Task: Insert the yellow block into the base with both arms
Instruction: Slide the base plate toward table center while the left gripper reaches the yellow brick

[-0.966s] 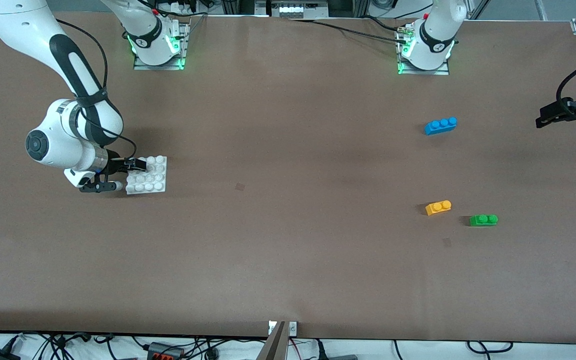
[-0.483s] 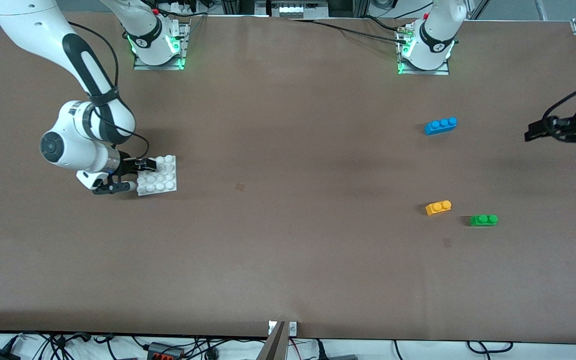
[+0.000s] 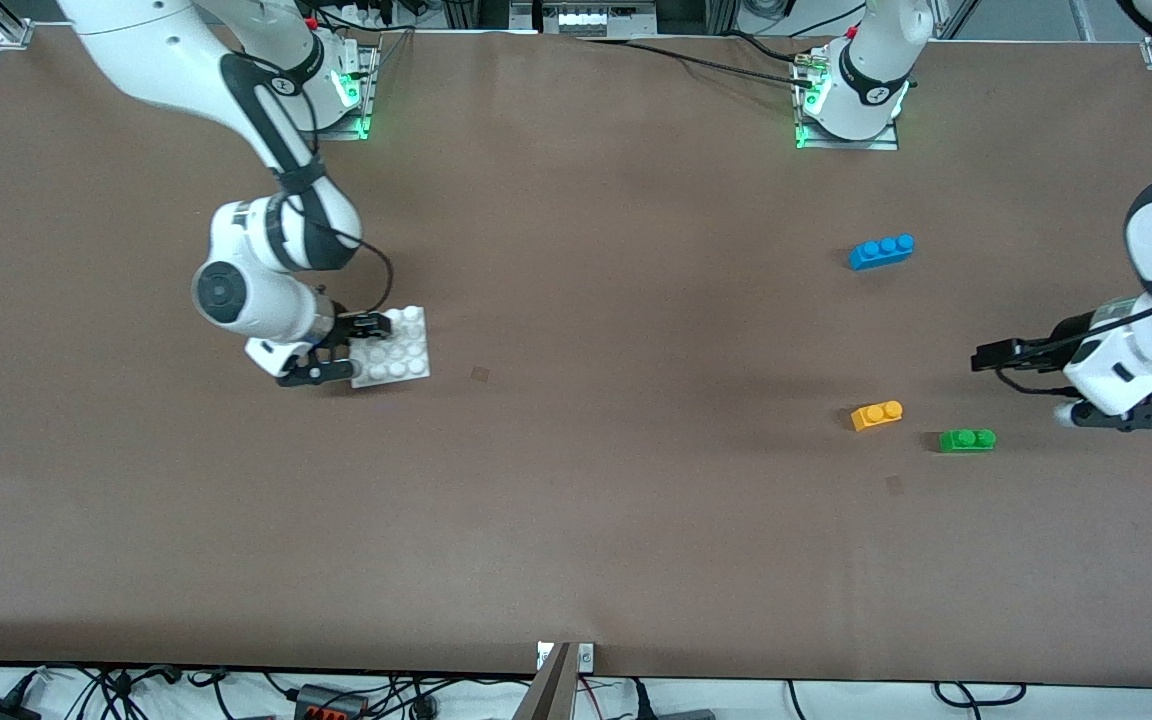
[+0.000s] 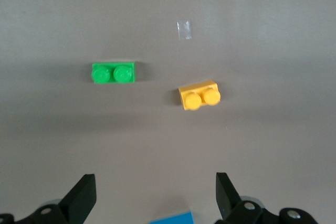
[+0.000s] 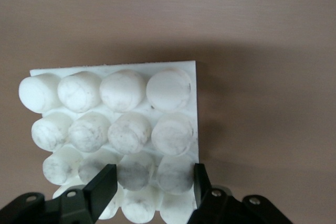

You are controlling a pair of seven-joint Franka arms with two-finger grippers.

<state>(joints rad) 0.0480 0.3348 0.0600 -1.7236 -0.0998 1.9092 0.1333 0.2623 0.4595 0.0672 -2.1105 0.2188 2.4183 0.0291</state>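
My right gripper point(image 3: 364, 347) is clamped on the edge of the base point(image 3: 398, 350), fingers point(image 5: 102, 184) pinching its nearest stud row; base is at the right arm's end of the table point(image 3: 576, 500). Yellow block point(image 3: 876, 414) lies on the table w/ green brick point(image 3: 967, 439) just beside it, blue brick point(image 3: 881, 251) farther from cam. My left gripper point(image 3: 986, 357) hangs near them, wide open, holding nothing.

The base point(image 3: 393, 347) lies toward the right arm's end of the worktop point(image 3: 576, 500); the yellow block point(image 3: 876, 414) (well apart from the base) lies toward the left arm's end.
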